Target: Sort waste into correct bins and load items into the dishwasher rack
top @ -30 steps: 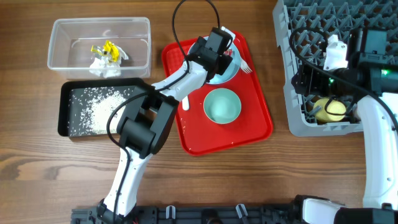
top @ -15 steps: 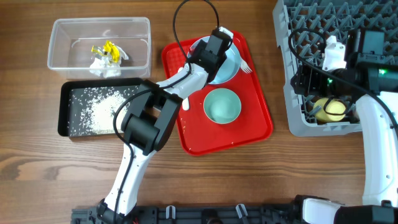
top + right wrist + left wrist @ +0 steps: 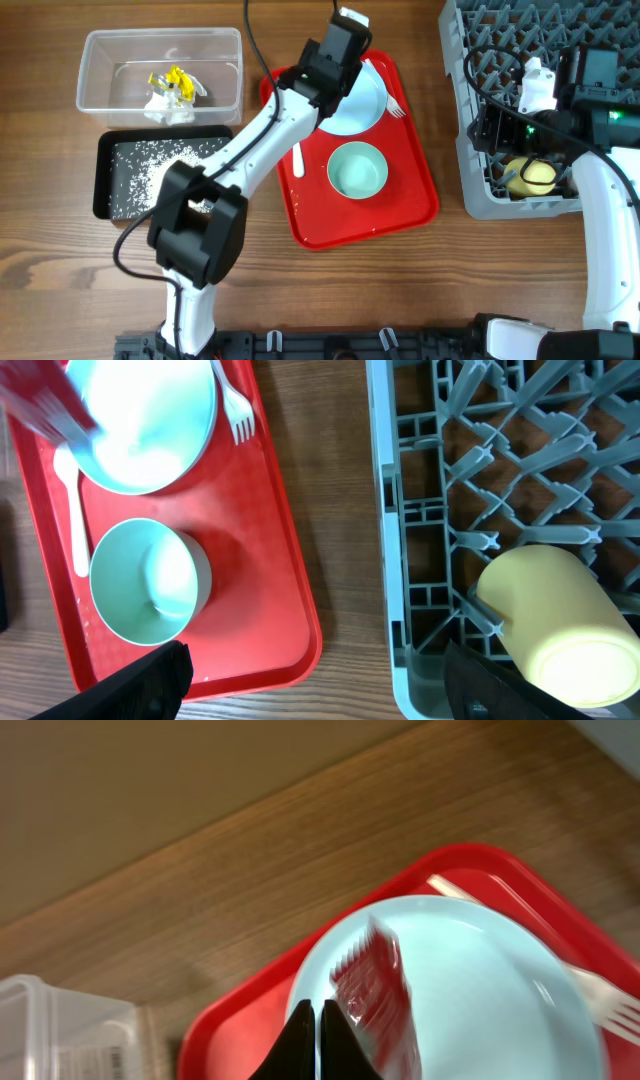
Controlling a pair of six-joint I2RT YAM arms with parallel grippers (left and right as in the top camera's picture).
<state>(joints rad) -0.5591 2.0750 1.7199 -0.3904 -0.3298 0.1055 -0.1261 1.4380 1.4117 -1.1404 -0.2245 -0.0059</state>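
My left gripper [image 3: 312, 1012] [image 3: 338, 50] is shut and raised over the pale blue plate [image 3: 470, 980] [image 3: 365, 98], with the small red wrapper [image 3: 378, 985] pinched and sticking out beside its right finger. The wrapper [image 3: 40, 400] shows blurred in the right wrist view. A blue bowl [image 3: 357, 169], white spoon [image 3: 298, 160] and fork [image 3: 395, 103] lie on the red tray [image 3: 400, 212]. My right gripper [image 3: 325, 680] [image 3: 497, 128] hangs open at the left edge of the grey dishwasher rack [image 3: 420, 510], which holds a yellow cup [image 3: 550, 620] and a pinkish-white cup [image 3: 540, 88].
At the far left the clear bin [image 3: 95, 42] holds a yellow wrapper [image 3: 172, 78] and a white napkin [image 3: 165, 102]. In front of it the black bin [image 3: 108, 205] holds rice grains [image 3: 155, 175]. A strip of bare wood separates tray and rack.
The left gripper has shut on the red wrapper and risen toward the tray's far edge with it. The right arm has not moved.
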